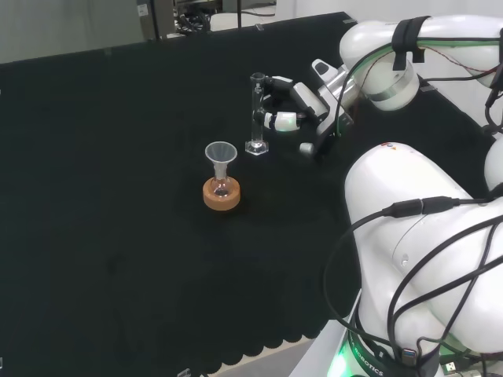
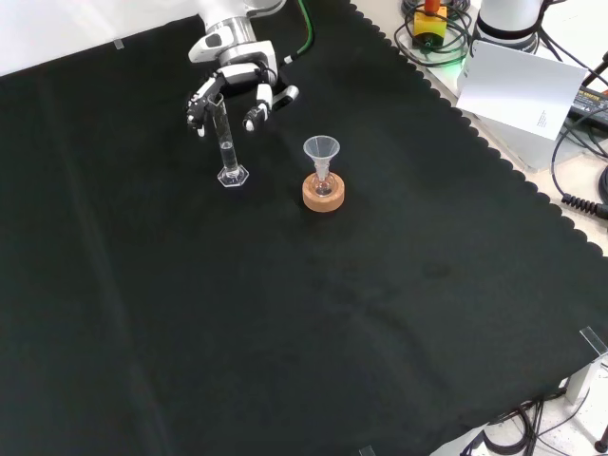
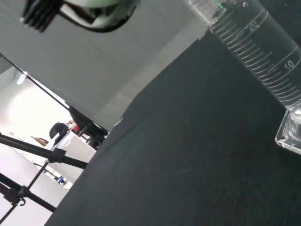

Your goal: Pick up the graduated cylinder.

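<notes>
The graduated cylinder [image 1: 256,114] is a slim clear tube on a hexagonal foot and stands upright on the black cloth [image 1: 118,196]. In the front view the hand [image 2: 231,84] hovers at the cylinder [image 2: 226,144], level with its upper part, with fingers [image 2: 255,112] spread to both sides of it and a gap between them and the glass. The hand [image 1: 292,106] reaches in from the right in the head view, its fingertips close beside the tube. Up close, the wrist view shows the cylinder [image 3: 263,54] with its printed scale and foot.
A clear funnel [image 1: 221,157] sits in a small flask on a cork ring [image 1: 221,195], just in front of the cylinder in the head view. In the front view the cork ring [image 2: 323,193] lies to the cylinder's right. The arm's white links [image 1: 424,236] stand at the right.
</notes>
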Robot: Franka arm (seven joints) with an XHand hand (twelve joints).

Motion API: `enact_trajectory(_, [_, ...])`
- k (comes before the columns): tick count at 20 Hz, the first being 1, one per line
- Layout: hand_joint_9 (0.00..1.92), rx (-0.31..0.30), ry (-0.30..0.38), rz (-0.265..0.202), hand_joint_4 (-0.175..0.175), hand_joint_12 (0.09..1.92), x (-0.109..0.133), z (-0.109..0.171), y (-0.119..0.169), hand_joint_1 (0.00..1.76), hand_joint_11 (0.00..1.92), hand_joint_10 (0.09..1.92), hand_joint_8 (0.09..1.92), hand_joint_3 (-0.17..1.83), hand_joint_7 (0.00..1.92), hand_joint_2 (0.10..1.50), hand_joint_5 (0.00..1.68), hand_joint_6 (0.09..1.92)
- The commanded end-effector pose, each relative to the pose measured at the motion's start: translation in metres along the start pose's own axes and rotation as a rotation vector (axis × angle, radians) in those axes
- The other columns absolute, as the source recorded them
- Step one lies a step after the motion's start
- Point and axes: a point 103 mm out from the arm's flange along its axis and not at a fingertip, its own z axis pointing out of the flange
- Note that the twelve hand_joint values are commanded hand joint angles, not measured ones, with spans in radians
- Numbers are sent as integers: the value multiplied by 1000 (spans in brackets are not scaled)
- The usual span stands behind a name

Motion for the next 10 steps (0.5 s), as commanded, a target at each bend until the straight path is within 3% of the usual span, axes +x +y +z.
enact_trajectory(1, [783,-13,33,-30,4,1290,-5,9,3,921,492,487,573,610,552,623,572,87])
enact_trajectory(10, [834,-55,104,-56,1,1264,-9,19,7,917,544,472,572,612,592,613,578,87])
